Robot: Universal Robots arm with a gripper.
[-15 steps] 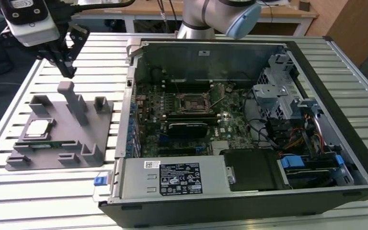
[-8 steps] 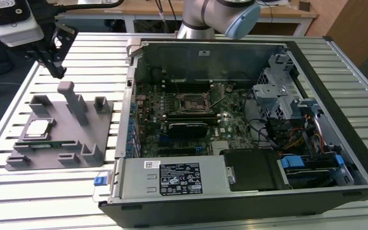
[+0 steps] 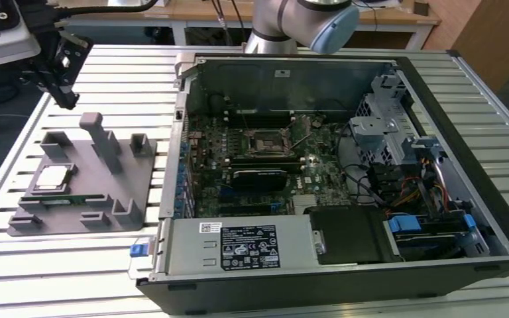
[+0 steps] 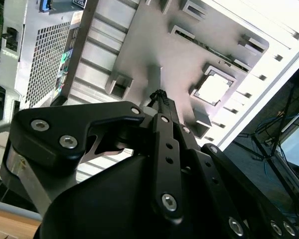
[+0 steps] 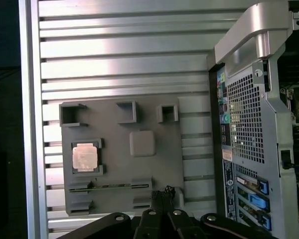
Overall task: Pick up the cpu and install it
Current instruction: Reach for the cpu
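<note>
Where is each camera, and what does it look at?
Exterior view: off the arm, looking down at the open computer, grey holder and chip; arm and gripper show.
First wrist view: on the arm, looking straight down at the holder; the gripper's tips show.
Second wrist view: on the arm, looking slantwise along the gripper at the holder.
All three share the chip, holder and gripper.

I saw a slatted metal table [image 3: 77,278] carrying two things: a grey holder block [image 3: 69,224] on the exterior view's left, with a green memory stick [image 3: 67,199] lying in its slot, and an open computer case [image 3: 502,218] just beside it. Inside lay the motherboard [image 3: 325,172] — black socket frame [image 3: 268,141] near its middle — and a silver power supply [image 3: 236,245].
</note>
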